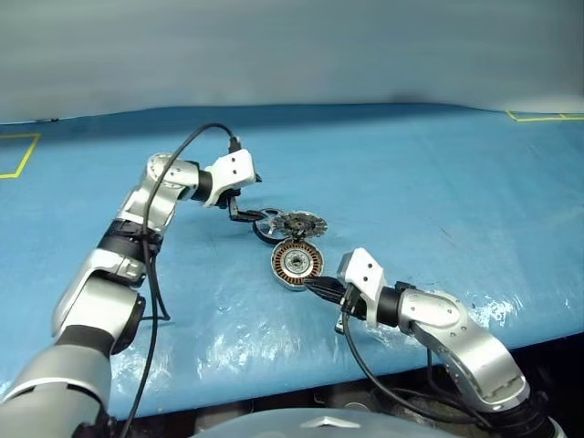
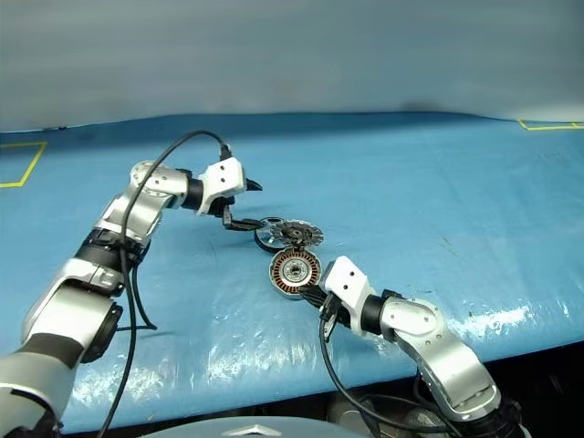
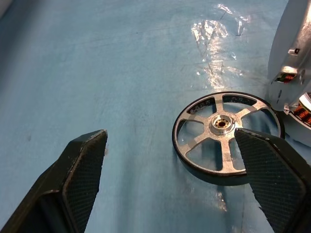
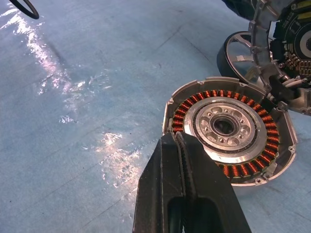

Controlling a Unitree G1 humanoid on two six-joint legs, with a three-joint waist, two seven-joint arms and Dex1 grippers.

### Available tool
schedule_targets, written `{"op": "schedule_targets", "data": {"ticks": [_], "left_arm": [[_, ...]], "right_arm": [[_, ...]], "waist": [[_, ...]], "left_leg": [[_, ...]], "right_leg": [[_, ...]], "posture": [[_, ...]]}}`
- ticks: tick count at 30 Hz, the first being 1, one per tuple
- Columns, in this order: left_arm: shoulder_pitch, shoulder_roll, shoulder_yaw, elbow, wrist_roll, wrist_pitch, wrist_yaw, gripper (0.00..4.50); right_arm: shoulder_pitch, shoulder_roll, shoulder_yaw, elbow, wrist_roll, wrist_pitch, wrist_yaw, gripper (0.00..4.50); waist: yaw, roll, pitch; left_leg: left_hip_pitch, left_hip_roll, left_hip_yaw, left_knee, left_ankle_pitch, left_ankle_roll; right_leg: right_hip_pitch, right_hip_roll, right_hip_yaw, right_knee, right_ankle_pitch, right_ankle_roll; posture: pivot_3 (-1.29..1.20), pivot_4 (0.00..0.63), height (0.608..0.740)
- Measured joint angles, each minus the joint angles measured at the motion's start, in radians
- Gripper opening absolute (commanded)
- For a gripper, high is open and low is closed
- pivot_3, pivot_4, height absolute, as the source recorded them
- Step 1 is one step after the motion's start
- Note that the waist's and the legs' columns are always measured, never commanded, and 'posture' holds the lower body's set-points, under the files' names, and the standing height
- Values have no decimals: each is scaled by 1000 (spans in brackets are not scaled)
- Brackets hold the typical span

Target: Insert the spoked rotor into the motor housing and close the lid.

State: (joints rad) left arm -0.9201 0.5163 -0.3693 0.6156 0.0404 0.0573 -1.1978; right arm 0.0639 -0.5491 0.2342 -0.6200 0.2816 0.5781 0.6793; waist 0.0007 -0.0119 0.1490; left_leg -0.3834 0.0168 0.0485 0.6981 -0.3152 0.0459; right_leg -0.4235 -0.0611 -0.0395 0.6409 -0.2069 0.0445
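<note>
The spoked rotor [image 3: 221, 138], with a dark rim and silver spokes, lies flat on the blue table cover. My left gripper [image 3: 170, 138] is open just short of it, one finger [image 3: 85, 177] off to the side and the other [image 3: 272, 179] over the rotor's near rim, holding nothing. The lid [image 1: 302, 224] stands tilted open at the housing's far edge, right beside the rotor. The motor housing [image 4: 231, 130] lies nearer to me, its copper windings facing up. My right gripper [image 4: 181, 145] is shut and empty at the housing's near rim.
The blue cover [image 1: 429, 182] spans the table and is shiny and wrinkled near the front edge [image 1: 274, 379]. Yellow tape marks sit at the far left [image 1: 20, 155] and far right [image 1: 543, 116]. A black cable [image 1: 151, 301] hangs along my left arm.
</note>
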Motion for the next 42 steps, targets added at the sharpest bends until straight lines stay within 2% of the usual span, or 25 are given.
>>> {"op": "schedule_targets", "data": {"ticks": [5, 13, 21, 25, 42], "left_arm": [[-88, -57, -39, 145, 48, -72, -55, 4500], [-160, -86, -75, 281, 129, -143, -120, 4500], [-160, -102, -82, 306, 169, -293, -123, 4500], [-160, -115, -81, 334, 180, -311, -106, 4500], [-147, -98, -77, 358, 215, -345, -134, 4500]], "right_arm": [[31, 30, -49, -57, 2, -8, -58, 50], [81, 43, -35, -71, -43, -11, -135, 50], [86, 46, -30, -74, -22, -35, -119, 50], [70, 56, -46, -95, 10, -47, -112, 50], [37, 55, -6, -53, -55, -47, -142, 50]], "waist": [[0, -3, 2], [-1, -3, 2], [1, -4, 2], [1, -4, 2], [0, -4, 2]], "left_leg": [[-1, 0, 0, 1, -1, 2], [-1, 0, 0, 1, -2, 3], [-1, 0, 0, 2, -2, 3], [-2, 0, 0, 3, -2, 4], [-2, 0, 0, 3, -2, 4]], "right_leg": [[-1, 0, 0, 1, 0, 0], [-1, 0, 0, 1, 0, 1], [-1, 0, 0, 1, 0, 1], [-1, 0, 0, 2, 1, 1], [-1, 0, 0, 2, 1, 1]], "posture": [[0, 150, 740], [0, 150, 740], [0, 150, 740], [0, 150, 740], [0, 150, 740]]}}
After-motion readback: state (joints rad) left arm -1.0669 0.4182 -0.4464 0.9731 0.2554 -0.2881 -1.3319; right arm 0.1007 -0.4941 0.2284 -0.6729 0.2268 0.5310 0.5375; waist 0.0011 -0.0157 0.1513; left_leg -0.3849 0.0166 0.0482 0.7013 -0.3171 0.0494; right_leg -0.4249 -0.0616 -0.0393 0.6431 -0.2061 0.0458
